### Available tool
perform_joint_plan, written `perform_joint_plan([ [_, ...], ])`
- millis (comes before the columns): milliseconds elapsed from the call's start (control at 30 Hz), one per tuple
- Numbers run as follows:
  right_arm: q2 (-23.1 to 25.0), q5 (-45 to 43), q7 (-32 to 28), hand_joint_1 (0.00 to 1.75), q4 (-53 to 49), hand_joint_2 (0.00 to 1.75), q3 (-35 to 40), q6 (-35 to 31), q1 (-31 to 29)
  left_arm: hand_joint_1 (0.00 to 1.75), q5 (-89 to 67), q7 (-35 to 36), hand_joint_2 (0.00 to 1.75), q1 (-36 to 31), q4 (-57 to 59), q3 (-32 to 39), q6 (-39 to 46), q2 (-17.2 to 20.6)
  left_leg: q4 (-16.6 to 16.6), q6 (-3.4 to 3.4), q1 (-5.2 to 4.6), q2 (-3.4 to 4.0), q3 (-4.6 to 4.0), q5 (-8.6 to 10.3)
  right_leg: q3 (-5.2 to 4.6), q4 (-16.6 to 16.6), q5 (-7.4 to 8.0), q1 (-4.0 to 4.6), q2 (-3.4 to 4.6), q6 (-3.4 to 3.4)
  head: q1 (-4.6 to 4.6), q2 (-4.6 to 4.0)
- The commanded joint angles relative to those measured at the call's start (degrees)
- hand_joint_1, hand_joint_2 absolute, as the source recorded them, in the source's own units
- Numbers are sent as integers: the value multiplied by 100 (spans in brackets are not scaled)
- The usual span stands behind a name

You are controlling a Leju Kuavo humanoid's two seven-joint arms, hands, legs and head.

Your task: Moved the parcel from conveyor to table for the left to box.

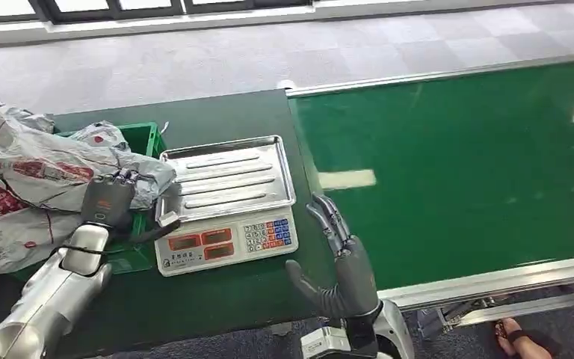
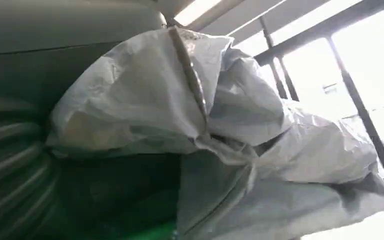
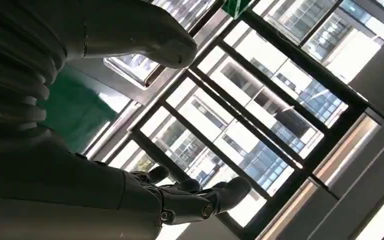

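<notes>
The parcel (image 1: 131, 176), a crumpled grey plastic mailer, is lying over the edge of the green box (image 1: 149, 138) just left of the weighing scale (image 1: 228, 206), with one end spilling toward the scale's steel tray (image 1: 224, 183). The left hand (image 1: 108, 200) is resting on top of it, fingers curled down over the grey wrapping; the thumb is sticking out toward the scale's corner. Whether the fingers are actually clamping the wrapping or merely lying on it cannot be told from the head view. In the left wrist view the parcel (image 2: 220, 135) is bulging right in front of the palm, its folds and a taped seam facing the camera, with a sliver of green showing beneath it.

More grey mailers with red print (image 1: 22, 187) are piling up on the far side of the box from the scale, spreading over the dark table (image 1: 217, 292).

The right hand (image 1: 340, 258) is hovering on the other side of the scale, over the strip where the table meets the green conveyor belt (image 1: 456, 164). Its fingers are stretched out straight and spread apart, the thumb standing off to the side, and it is holding nothing. The right wrist view is showing the same: the fingers (image 3: 200, 197) extended and the thumb (image 3: 165, 47) well apart from them, against windows.

A pale rectangular patch (image 1: 347, 179) is showing on the belt just beyond the scale's tray. A sandalled foot (image 1: 519, 336) of a person is standing on the floor beside the conveyor's frame.
</notes>
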Motion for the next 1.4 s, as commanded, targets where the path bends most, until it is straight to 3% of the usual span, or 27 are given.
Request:
perform_joint_plan([
  [33,-172,3,47,0,299,175,214,-13,-236,73,-351,336,175,-158,668,274,136,-9,-9,4,3,1,-12,18,-17,-5,16,3,13,-8,0,0],
  [67,-178,32,70,0,298,175,221,-32,-221,0,-351,541,175,-212,647,377,136,-13,-13,3,5,1,-16,24,-22,-9,23,5,15,-14,0,0],
  [100,-182,51,83,0,294,175,225,-61,-190,0,-325,624,175,-135,175,684,136,-12,-22,1,6,2,-25,36,-32,-16,32,7,21,-15,0,0],
  [133,-171,82,101,0,293,175,221,-84,-158,0,-308,658,0,-52,-185,1008,136,-20,-18,-8,9,-1,-15,31,-22,-6,25,8,13,-19,0,0],
  [200,-139,135,123,0,298,175,227,-105,-121,0,-285,669,0,13,-524,1481,136,-50,-16,-16,11,-8,-17,34,-27,0,21,11,3,-22,0,0],
  [267,-85,252,166,0,321,175,220,-165,-66,0,923,-209,0,163,-1148,2545,136,-364,-20,-18,18,-11,-32,46,-44,-7,32,18,7,-27,-2,0],
  [300,-65,313,179,0,327,175,197,-217,-13,0,2313,-1261,0,22,-960,3323,136,-706,-17,-26,16,-22,-24,52,-56,2,31,18,-8,-33,-2,0],
  [367,-98,345,173,0,353,175,188,-280,41,0,4352,-2281,0,-132,-1034,3979,-422,-1109,-17,-26,15,-36,-25,78,-82,3,48,19,-17,-36,-2,0],
  [433,-161,337,180,0,428,175,245,-359,-6,0,6147,-2728,0,78,-1749,4000,-909,-1380,-21,-17,17,-54,-39,83,-88,-10,52,27,-28,-31,2,0],
  [500,-172,332,184,0,473,175,271,-448,-15,0,7030,-3016,0,444,-2583,3440,-257,-1438,-20,-16,14,-45,-39,81,-89,-10,53,26,-18,-30,0,0],
  [600,-208,325,214,0,455,175,304,-539,34,0,8410,-2819,0,752,-3324,2943,-558,-1403,-15,-19,9,-24,-43,72,-97,-4,53,25,-6,-30,0,0],
  [633,-238,344,232,0,415,0,281,-618,139,0,9264,-3288,0,1035,-3923,2832,-1094,-1495,-20,-12,8,-37,-44,74,-94,-13,54,25,-14,-29,-2,0],
  [800,-313,427,198,0,181,0,289,-864,438,0,10147,-3777,0,2540,-6714,1468,-735,-1643,-18,-7,0,-19,-43,57,-97,-13,46,19,-1,-25,0,0],
  [867,-220,542,294,0,119,0,278,-820,405,0,10057,-3898,0,2720,-7134,1031,-721,-1609,-14,0,-1,-15,-43,47,-98,-10,40,17,1,-21,0,0],
  [1133,-99,705,441,0,37,0,220,-662,369,0,9672,-3794,0,2627,-7097,876,-481,-1765,-14,16,-6,-12,-57,38,-98,-11,35,15,5,-6,2,0],
  [1167,-82,757,461,0,-28,0,185,-616,426,0,9690,-3679,0,2675,-7079,895,-476,-1827,-8,10,-6,-7,-94,31,-101,-6,31,15,2,-3,-2,0],
  [1400,-92,775,461,0,-69,0,179,-617,473,0,9689,-3693,0,2712,-7034,904,-490,-1817,-17,17,-9,-10,-85,29,-91,-13,29,13,1,-1,0,0],
])
